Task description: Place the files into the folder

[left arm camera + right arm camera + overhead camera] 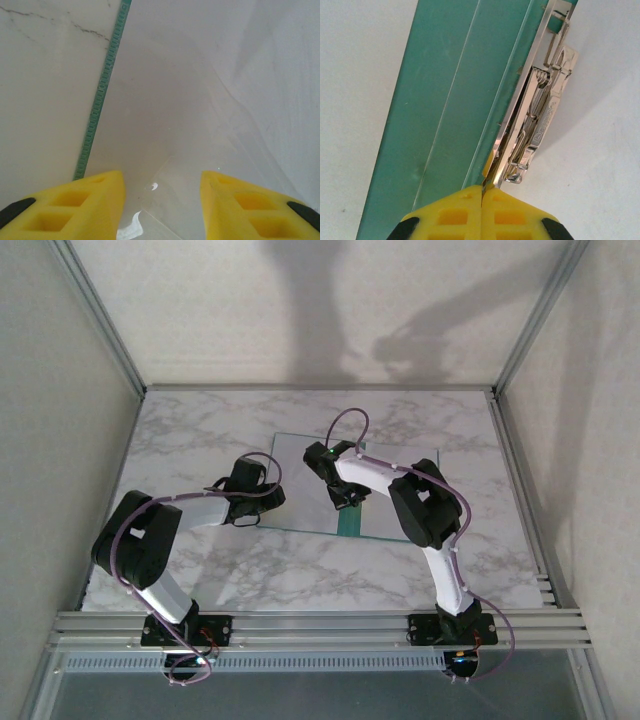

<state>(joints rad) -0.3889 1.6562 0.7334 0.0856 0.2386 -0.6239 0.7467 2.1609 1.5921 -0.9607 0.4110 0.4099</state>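
Note:
The folder [350, 524] lies open flat mid-table, its teal fold showing between pale leaves. No files show on its left leaf. My left gripper [270, 502] sits at the folder's left edge. In the left wrist view it [162, 195] is open, its yellow fingers [100, 200] apart over the pale leaf [180, 100] beside the teal edge [102, 85], nothing pinched between them. My right gripper [345, 500] is at the fold. In the right wrist view it [483, 190] is shut, its tips pinching the thin edge of the metal fastener [540, 115] beside the teal strip [450, 100].
The marble tabletop [200, 430] surrounds the folder, with bare room at the left, front and back. Grey walls and metal frame rails [320, 625] close the table in. Purple cables loop over both arms.

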